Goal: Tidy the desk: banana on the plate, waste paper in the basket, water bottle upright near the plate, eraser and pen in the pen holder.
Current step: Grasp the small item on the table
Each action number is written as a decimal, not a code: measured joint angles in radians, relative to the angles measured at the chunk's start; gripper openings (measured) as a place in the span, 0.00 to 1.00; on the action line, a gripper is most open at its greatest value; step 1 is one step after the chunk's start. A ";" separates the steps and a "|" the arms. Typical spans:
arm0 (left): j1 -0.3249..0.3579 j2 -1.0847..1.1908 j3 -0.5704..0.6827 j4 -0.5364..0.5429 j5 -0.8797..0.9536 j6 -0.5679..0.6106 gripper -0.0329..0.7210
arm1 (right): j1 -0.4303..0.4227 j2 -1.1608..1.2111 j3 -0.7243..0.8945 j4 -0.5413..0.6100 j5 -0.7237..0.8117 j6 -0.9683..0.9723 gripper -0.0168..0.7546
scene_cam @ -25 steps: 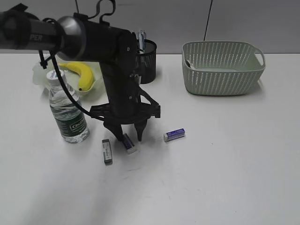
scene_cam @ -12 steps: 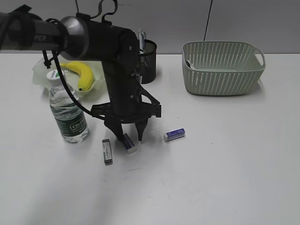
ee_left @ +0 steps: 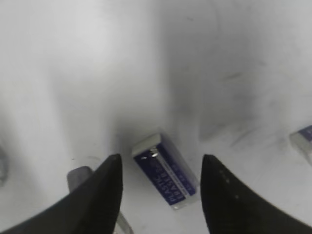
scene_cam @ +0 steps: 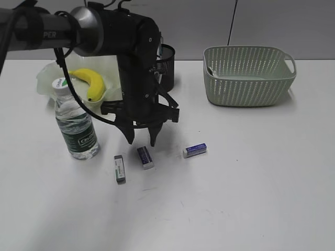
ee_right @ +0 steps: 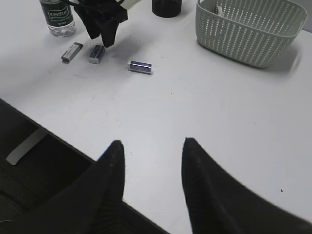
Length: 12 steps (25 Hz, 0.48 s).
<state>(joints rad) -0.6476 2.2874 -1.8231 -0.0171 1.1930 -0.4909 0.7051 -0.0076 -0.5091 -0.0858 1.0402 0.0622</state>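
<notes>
Left wrist view shows the middle eraser [ee_left: 165, 176], a white block in a dark blue sleeve, which lies flat on the desk [ee_left: 73, 73] between the 2 dark fingers of the left gripper [ee_left: 158, 195]; the jaws are spread wider than the eraser and nothing is gripped, so the eraser is judged to be framed for a pick and not yet taken. In the exterior view the same gripper [scene_cam: 142, 140] is seen hanging above and just behind that eraser [scene_cam: 145, 157], clear of the desk, with a grey eraser [scene_cam: 120, 168] just beside it to the left and a third eraser [scene_cam: 194, 150] near on the right; all 3 lie outside the pen holder [scene_cam: 164, 67], so that step is judged unfinished. The pen holder is partly hidden by the arm, and something pale is seen rising from its mouth, too masked to name. The banana [scene_cam: 92, 83] is already laid in the plate [scene_cam: 49, 78], and the water bottle [scene_cam: 75, 121] is stood upright just in front of the plate. The basket [scene_cam: 248, 76] stands well apart at the right rear; a pale scrap shows at its inner left wall, which may be the waste paper, though this cannot be told. The right gripper [ee_right: 152, 175] is held open and empty, well apart from the erasers.
</notes>
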 joint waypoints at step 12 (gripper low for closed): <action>0.000 0.006 -0.001 -0.038 0.014 -0.004 0.56 | 0.000 0.000 0.000 0.000 0.000 0.000 0.44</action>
<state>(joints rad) -0.6476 2.2937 -1.8244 -0.0549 1.2069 -0.4949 0.7051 -0.0076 -0.5091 -0.0858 1.0402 0.0622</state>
